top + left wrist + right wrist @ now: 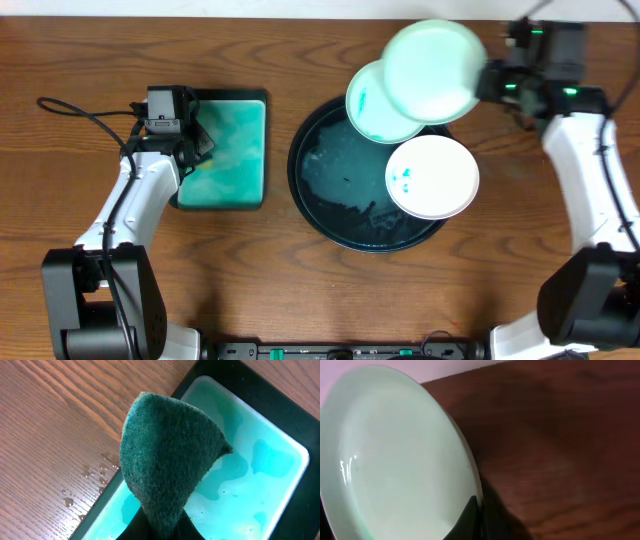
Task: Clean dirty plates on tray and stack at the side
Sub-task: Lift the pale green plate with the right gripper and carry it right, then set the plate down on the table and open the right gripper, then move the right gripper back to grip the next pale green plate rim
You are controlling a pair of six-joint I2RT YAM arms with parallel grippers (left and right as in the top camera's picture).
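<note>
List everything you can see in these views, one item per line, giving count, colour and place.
raised plate: one, mint-green, lifted at the table's far right
second mint plate: one, mint-green with a teal smudge, over the tray's far rim, partly under the raised plate
white plate: one, white with teal smudges, right side of the tray
tray: one, dark, round, table centre
sponge tray: one, green, rectangular, teal liquid inside, left of the tray
sponge: one, dark green, above the sponge tray
table: one, brown wood
left fingers: dark, shut on the sponge
right fingers: dark, shut on the raised plate's rim
</note>
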